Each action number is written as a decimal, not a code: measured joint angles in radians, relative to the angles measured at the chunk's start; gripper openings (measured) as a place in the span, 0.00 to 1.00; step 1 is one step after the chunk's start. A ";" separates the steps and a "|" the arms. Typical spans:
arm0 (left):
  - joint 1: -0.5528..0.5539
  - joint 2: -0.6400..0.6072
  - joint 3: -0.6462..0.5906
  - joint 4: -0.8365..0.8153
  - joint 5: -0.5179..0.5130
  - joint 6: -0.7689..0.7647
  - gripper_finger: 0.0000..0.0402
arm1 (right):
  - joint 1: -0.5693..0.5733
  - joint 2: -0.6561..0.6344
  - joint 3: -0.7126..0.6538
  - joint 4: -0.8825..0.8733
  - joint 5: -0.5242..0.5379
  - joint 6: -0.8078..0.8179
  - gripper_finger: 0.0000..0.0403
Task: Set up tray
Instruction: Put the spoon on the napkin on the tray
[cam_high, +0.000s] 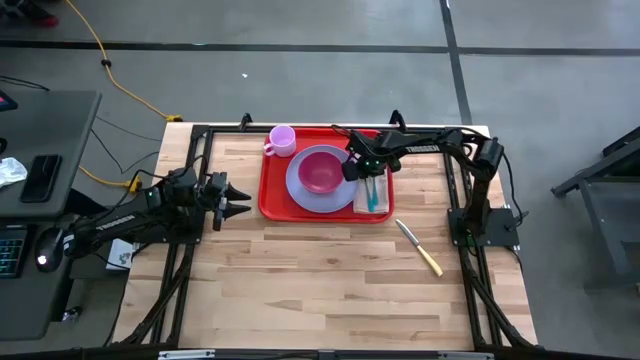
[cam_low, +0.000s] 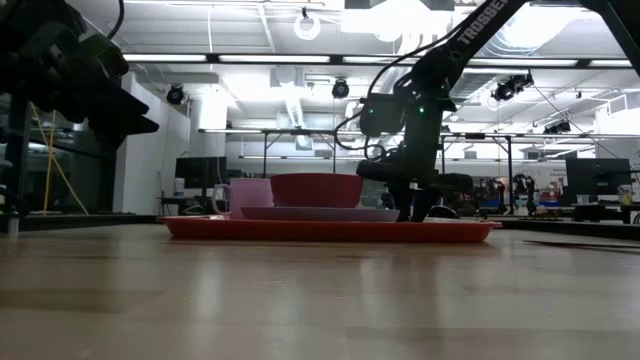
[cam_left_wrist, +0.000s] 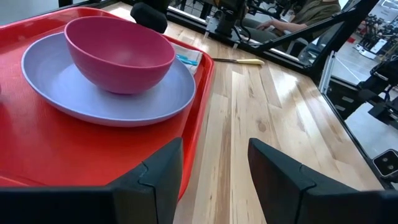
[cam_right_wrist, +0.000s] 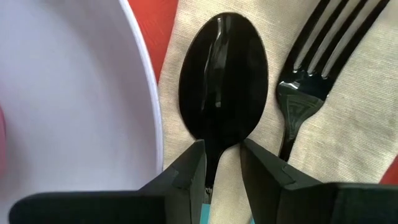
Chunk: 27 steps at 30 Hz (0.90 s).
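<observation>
A: Status on the tray (cam_high: 272, 190)?

B: It's sitting at the far middle of the table (cam_high: 300, 270). Plate (cam_high: 300, 185) is on it with the bowl (cam_high: 320, 170) on top, cup (cam_high: 281, 140) is at the tray's far left corner, napkin (cam_right_wrist: 348, 137) is lying just right of the plate.

A: Cutlery?

B: Spoon (cam_right_wrist: 224, 74) and fork (cam_right_wrist: 311, 81) are lying side by side on the napkin. Knife (cam_high: 419, 247) is lying out on the table, its tip close to the tray's near right corner. Looks like the one piece left.

A: What's the right gripper (cam_right_wrist: 222, 163) doing?

B: It's hovering low over the napkin, fingers slightly apart and straddling the spoon's neck. Gap is showing on both sides, so I'm reading it as not clamping anything.

A: Left?

B: Left gripper (cam_left_wrist: 214, 165) is waiting at the tray's left edge, jaws apart, holding nothing.

A: So nearly there?

B: I'd say so, pending the knife.
</observation>
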 joint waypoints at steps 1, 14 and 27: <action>0.000 0.000 0.000 0.000 0.000 0.000 0.53 | 0.000 0.000 0.000 0.000 0.001 0.000 0.20; 0.000 0.000 0.000 0.000 -0.001 0.000 0.53 | -0.020 0.001 -0.002 0.006 0.006 0.010 0.20; 0.000 0.000 0.000 0.000 -0.002 0.000 0.53 | -0.034 0.002 -0.002 0.029 0.014 0.026 0.20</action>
